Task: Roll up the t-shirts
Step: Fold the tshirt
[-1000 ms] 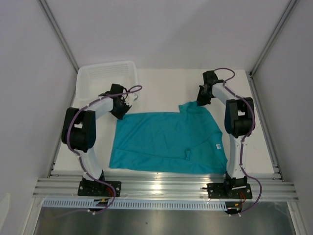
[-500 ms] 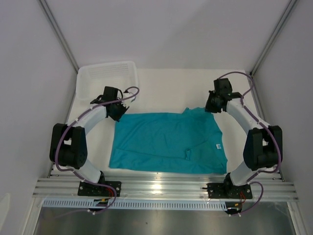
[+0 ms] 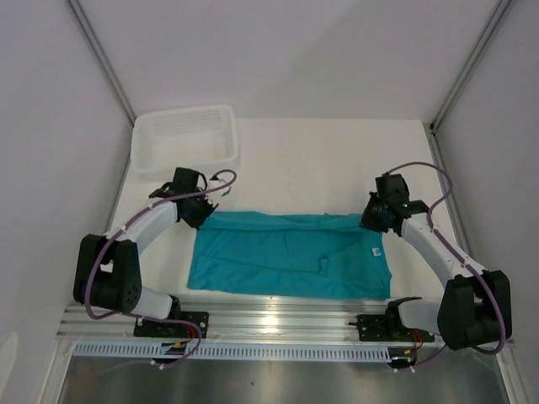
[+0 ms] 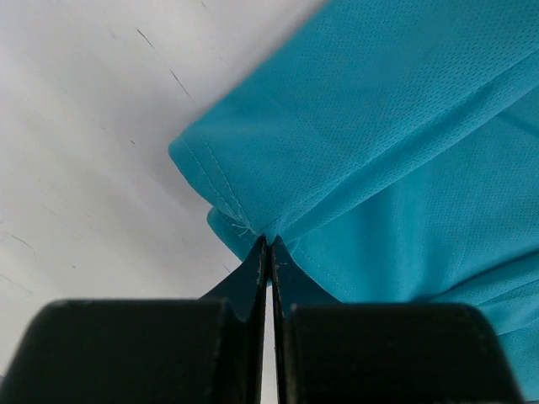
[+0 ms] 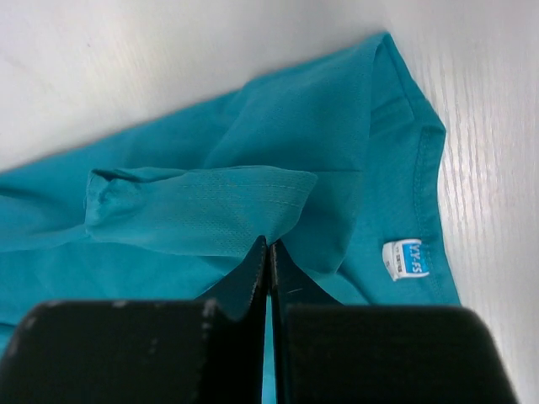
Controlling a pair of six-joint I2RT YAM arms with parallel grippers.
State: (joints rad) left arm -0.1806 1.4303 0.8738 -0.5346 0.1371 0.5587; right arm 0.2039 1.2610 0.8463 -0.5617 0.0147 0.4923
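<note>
One teal cloth t-shirt (image 3: 286,261) with short sleeves lies on the white desk (image 3: 312,160), spread wide from left to right in the near half, between the two arms. Its far edge is folded over toward the near side, so a double layer of cloth runs along the far border. One small white neck label (image 3: 375,251) shows near the right end of the t-shirt.

There are two arms, one on each side. The left fingers (image 3: 200,212) sit at the far left corner of the t-shirt. In the left wrist view these fingers (image 4: 248,282) are pressed together with almost no gap, and their tips pinch the stitched hem at the folded corner. The right fingers (image 3: 375,220) sit at the far right corner, just beside the collar. In the right wrist view they (image 5: 248,278) are likewise pressed together, nipping the edge of a folded-over flap of teal cloth, with the neck label (image 5: 406,258) just to the right of them.

One white plastic tray (image 3: 139,151) with a ribbed floor stands at the far left of the desk, apart from the t-shirt.
</note>
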